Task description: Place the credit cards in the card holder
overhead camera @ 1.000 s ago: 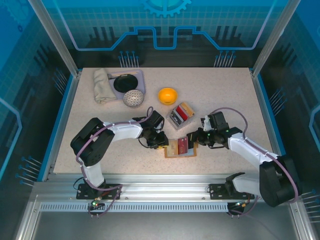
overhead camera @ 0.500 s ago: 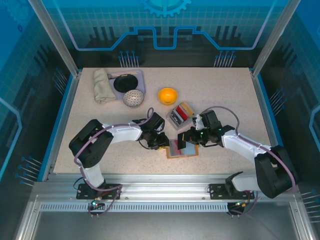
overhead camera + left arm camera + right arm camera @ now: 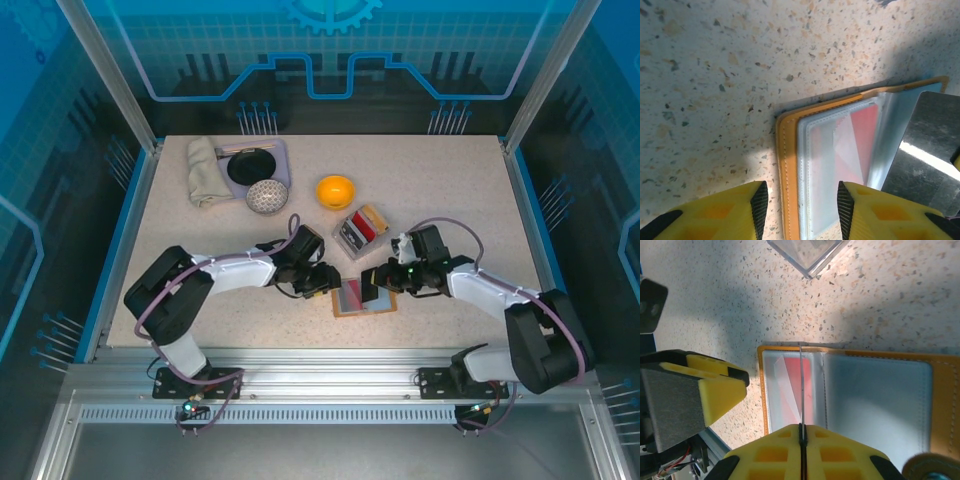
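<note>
**Card holder [image 3: 360,309] open on surface [image 3: 450,180]; right gripper [image 3: 801,427] clamped, left gripper [image 3: 800,199] apart**

Location. The card holder lies open and flat near the front edge of the surface, between the two arms. Its orange leather border frames clear inner sleeves.

Contents. A red card [image 3: 790,390] sits inside the left-hand sleeve, as seen from the right wrist. The right-hand sleeve looks pale and blank from that view. Whether it contains a card cannot be told.

Right gripper. Its yellow fingers are pressed together on a thin sheet [image 3: 801,385]. The sheet is held tilted above the holder. Its broad black face is seen in the left wrist view, so it can be told that it is a card.

Left gripper. It is low at the holder's left edge with its fingers apart. In the left wrist view the orange border runs down into the gap between them. Neither finger is seen pressing on it, and nothing is held.

Other items. A grey slotted tray [image 3: 347,237] stands just behind the holder, with further cards [image 3: 364,227] standing in it, one red and one tan. An orange bowl [image 3: 335,190] sits behind the tray, apart from it.
</note>
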Tool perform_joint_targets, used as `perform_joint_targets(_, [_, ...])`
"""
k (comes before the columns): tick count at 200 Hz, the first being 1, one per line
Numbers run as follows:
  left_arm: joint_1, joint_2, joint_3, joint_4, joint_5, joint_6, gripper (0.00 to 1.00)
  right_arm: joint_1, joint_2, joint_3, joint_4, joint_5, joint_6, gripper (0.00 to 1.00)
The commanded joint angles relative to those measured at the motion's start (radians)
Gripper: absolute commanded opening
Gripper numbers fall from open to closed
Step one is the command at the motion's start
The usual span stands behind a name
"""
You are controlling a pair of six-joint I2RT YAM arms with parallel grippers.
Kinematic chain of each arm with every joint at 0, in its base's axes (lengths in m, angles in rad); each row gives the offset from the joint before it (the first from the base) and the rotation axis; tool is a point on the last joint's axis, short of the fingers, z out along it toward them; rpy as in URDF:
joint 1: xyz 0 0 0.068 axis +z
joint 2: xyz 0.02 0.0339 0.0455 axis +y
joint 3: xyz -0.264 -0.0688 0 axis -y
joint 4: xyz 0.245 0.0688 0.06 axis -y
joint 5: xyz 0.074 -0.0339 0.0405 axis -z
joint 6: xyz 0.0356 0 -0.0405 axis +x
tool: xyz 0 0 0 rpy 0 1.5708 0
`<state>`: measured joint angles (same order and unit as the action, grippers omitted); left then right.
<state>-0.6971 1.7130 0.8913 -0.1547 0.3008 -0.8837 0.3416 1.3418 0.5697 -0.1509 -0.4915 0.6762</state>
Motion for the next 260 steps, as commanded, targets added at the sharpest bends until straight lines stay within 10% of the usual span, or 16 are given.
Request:
perform_joint_targets(1, [-0.01,0.044,0.025,0.007,0.047,0.009,0.45,-0.001,0.025,-0.023,0.088,-0.055,-0.048,0.08])
perform_joint_targets(260, [-0.017,0.082,0.033,-0.011,0.042,-0.025,0.25,0.135,0.241,-0.047,0.289,-0.016,0.078,0.15])
